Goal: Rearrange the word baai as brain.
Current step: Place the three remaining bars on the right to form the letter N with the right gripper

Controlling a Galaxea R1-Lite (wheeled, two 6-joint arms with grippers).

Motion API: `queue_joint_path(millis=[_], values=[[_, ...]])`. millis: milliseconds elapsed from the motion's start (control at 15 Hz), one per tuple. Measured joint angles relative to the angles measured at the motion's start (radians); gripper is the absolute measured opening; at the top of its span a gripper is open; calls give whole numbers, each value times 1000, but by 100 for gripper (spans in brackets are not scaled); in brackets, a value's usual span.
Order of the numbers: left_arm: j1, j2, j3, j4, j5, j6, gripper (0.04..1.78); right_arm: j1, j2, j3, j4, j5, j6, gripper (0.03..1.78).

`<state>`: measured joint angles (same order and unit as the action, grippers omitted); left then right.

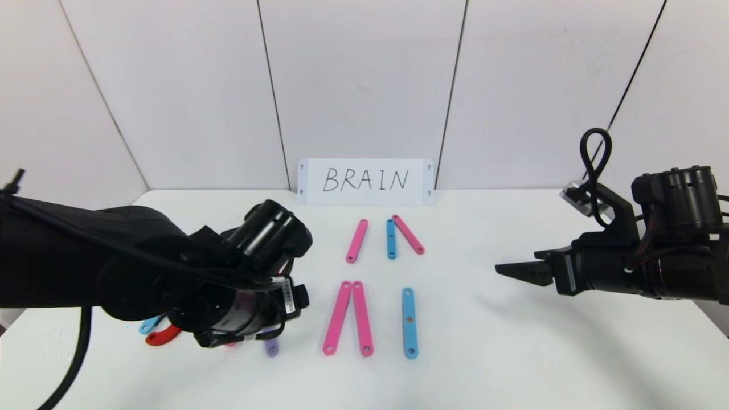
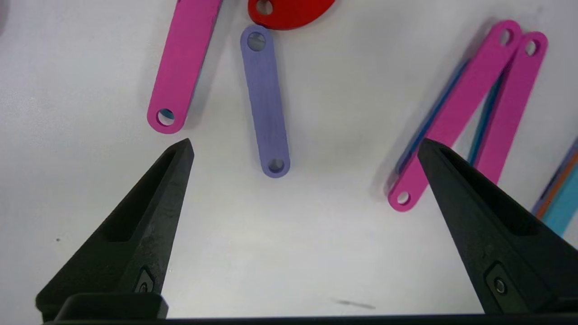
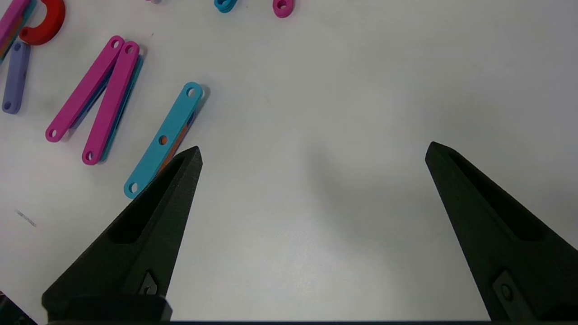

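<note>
So the left tool (image 2: 305, 149) hangs spread wide over the lilac bar (image 2: 265, 101) on the counter (image 1: 512, 353), holding nothing. Right tool (image 3: 314, 153) is spread too, well off from the pink A-shaped pair (image 1: 348, 319) and light-blue bar (image 1: 409, 322).

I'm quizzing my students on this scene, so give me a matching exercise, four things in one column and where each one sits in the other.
Things:
1. white BRAIN card
2. lilac bar
3. left gripper
4. right gripper

Places:
A. above bare table at the robot's right
B. ahead of the open left jaws
C. upright against the back wall
D. over the leftmost pieces

Pairs: 1-C, 2-B, 3-D, 4-A
</note>
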<state>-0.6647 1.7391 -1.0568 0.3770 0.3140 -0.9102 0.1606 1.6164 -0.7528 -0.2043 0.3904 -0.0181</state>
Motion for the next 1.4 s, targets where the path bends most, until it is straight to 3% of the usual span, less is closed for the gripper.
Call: queue_joint_path(millis=[267,667,800,1133,1400], values=[[72,-124,36,-34,-175,210,173,3,-1,2,0,0,0,173],[372,-265,118,-141,-597,670,173,14,4,16,-48,-6,0,173],[436,-281,112,-167,-713,793,173,15,7,17,-49,-3,0,173],[479,-257,2,-176,-730,936,173,20,14,18,-50,0,0,173],[530,-196,-123,-159,-723,949,173,36,15,16,-50,-15,3,173]])
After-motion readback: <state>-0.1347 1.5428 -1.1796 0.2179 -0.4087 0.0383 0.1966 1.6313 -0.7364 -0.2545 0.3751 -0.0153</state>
